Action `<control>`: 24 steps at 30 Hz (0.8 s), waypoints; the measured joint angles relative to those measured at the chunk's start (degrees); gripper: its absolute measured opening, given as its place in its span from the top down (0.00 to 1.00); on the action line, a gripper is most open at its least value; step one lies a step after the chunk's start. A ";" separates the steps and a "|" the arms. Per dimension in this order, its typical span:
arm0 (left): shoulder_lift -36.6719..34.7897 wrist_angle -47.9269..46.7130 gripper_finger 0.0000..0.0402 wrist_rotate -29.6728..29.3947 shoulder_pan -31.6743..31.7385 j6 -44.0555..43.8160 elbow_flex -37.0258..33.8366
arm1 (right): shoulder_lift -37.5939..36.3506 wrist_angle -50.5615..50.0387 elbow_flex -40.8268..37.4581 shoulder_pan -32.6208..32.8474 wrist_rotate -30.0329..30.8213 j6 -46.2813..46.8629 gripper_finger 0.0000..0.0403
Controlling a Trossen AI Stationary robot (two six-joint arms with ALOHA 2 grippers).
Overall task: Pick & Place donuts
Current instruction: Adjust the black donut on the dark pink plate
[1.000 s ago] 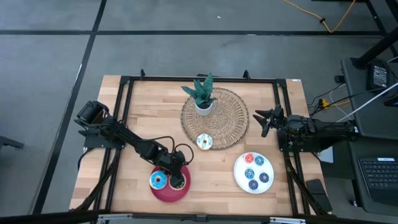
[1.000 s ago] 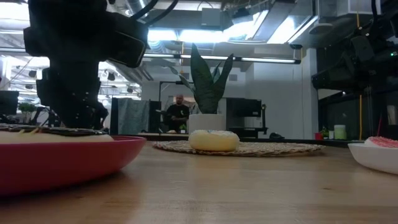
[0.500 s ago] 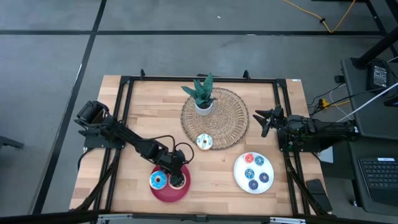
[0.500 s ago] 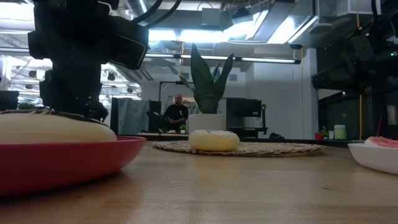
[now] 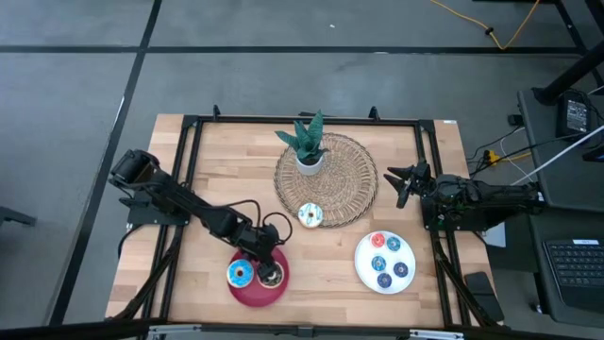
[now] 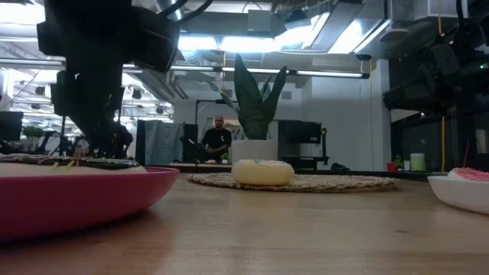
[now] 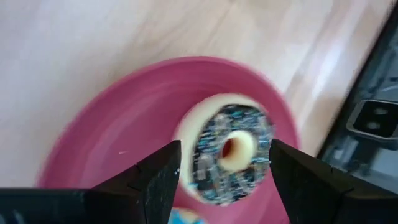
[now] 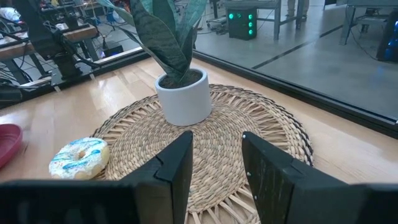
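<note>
Pale wood planks form the table [image 5: 208,170], framed by a black metal rail. At the centre lies a round woven straw mat [image 5: 349,179] with a coiled, ribbed texture. At its 12 o'clock stands a spiky green plant [image 5: 306,137] in a smooth white pot. At the mat's 7 o'clock edge rests a cream donut [image 5: 310,215], glossy, with pale blue drizzle.

At the table's 7 o'clock sits a round red plate [image 5: 247,294] with a raised rim. On it lie two rings: a blue donut [image 5: 240,274] at 9 o'clock and a chocolate donut [image 7: 228,154] at 3 o'clock, cream-sided with a dark sprinkled top. The left gripper [image 7: 225,163] hangs just over the chocolate donut, its dark fingers spread to either side of the ring without gripping it.

At 4 o'clock a smooth white plate [image 5: 363,269] holds small donuts [image 5: 386,260], coin-like, in red, teal and blue.

The right gripper [image 5: 396,181] waits at the mat's 3 o'clock, fingers parted and empty.
</note>
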 joint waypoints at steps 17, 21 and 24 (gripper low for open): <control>2.83 -3.87 0.42 -6.01 -2.62 0.36 1.53 | 0.00 -0.01 0.00 0.01 0.00 0.06 0.65; 4.05 -3.93 0.42 -6.04 -2.88 0.39 2.25 | -0.02 0.00 0.00 0.01 -0.02 0.03 0.65; 4.84 -3.86 0.42 -6.02 -2.97 0.42 2.32 | 0.00 0.00 0.00 -0.01 0.00 -0.01 0.65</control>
